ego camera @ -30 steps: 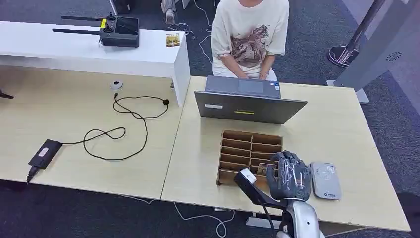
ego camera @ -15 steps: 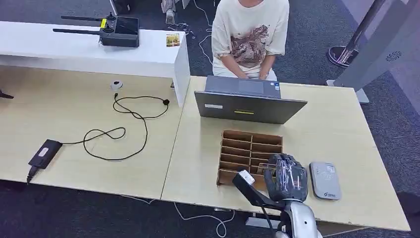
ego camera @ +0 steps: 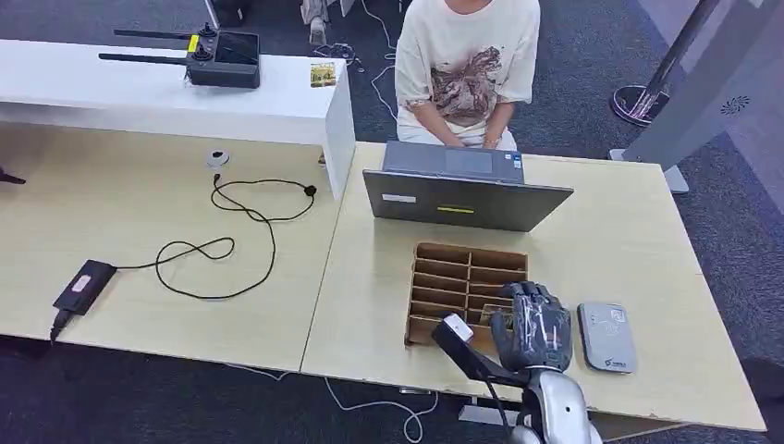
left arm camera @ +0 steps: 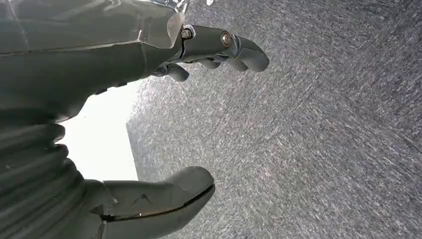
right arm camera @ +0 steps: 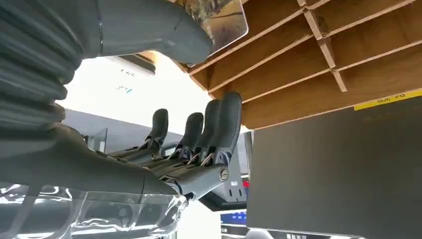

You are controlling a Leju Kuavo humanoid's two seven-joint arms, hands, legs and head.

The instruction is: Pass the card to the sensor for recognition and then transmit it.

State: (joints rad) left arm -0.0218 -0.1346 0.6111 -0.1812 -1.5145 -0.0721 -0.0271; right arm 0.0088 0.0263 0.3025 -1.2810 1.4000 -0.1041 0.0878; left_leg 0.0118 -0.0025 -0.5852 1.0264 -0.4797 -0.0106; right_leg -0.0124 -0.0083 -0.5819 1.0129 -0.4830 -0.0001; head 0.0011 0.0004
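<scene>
Starting on the left side: there's a black adapter with a looping cable on the left table, and a controller with antennas up on the white shelf.

The left hand is hanging over grey carpet, fingers and thumb spread apart, nothing in it.

Middle of the scene: a person sits behind a laptop, and right in front of the laptop is the cardboard slotted box.

The right hand sits over the box's near right corner, palm down. In the right wrist view the fingers are bent, with their tips curled up toward the thumb side, and the thumb is pressing on a card, which pokes out past the thumb against the box's dividers. I can't tell for sure if the card is properly pinched or just touched.

The grey sensor lies flat on the table just right of the hand, close but not touching.
</scene>
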